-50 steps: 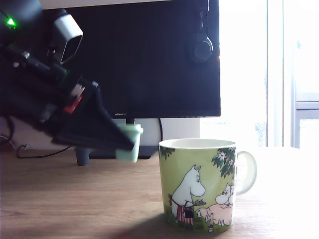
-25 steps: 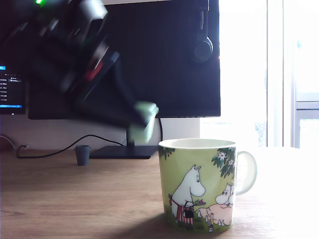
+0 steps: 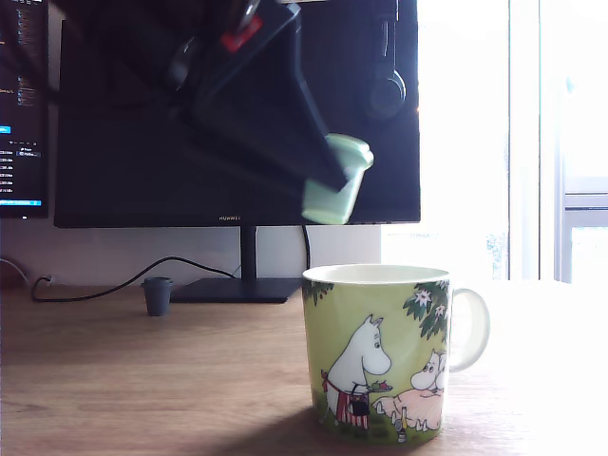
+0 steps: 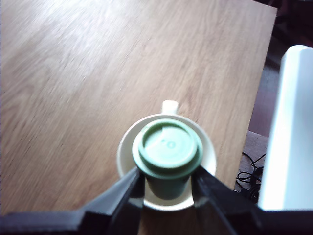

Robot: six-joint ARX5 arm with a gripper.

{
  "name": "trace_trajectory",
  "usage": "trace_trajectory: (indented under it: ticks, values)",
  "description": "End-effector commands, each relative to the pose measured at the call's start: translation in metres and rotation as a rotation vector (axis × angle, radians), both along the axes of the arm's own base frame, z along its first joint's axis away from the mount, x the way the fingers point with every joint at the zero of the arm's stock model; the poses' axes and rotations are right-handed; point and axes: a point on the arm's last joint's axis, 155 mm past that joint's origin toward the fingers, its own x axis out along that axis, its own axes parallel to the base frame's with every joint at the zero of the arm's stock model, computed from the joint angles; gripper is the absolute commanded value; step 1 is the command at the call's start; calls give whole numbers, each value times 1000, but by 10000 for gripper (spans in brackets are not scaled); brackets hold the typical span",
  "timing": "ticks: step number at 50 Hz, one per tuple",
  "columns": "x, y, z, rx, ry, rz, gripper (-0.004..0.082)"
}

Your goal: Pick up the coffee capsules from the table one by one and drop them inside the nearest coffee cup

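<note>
My gripper (image 3: 328, 185) is shut on the pale mint green coffee capsule (image 3: 334, 179), holding it tilted in the air above the open mouth of the coffee cup (image 3: 380, 351). In the wrist view the capsule (image 4: 167, 152) sits between my two black fingers (image 4: 128, 192), directly over the cup's white inside (image 4: 203, 164) with its handle pointing away. The green cup with white cartoon figures stands on the wood-grain table (image 3: 142, 380). A second, dark grey capsule (image 3: 157, 295) stands on the table far back at the exterior view's left.
A large black monitor (image 3: 123, 142) on a stand fills the background, with a cable trailing along the table's back edge. A bright window is at the exterior view's right. In the wrist view the table's edge (image 4: 254, 107) runs close to the cup.
My gripper has risen and swung toward the exterior view's right with the green capsule, from low beside the cup to high above its rim.
</note>
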Motion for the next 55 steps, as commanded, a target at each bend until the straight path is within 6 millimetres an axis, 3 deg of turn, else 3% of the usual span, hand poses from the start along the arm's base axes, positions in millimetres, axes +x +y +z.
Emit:
trace_trajectory:
  ticks: [1, 19, 36, 55]
  values:
    - [-4, -1, 4, -4, -4, -7, 181]
    - [-8, -8, 12, 25, -18, -17, 182]
    - [0, -20, -4, 150, 28, -48, 184]
    - [4, -18, -27, 286, 66, -67, 184]
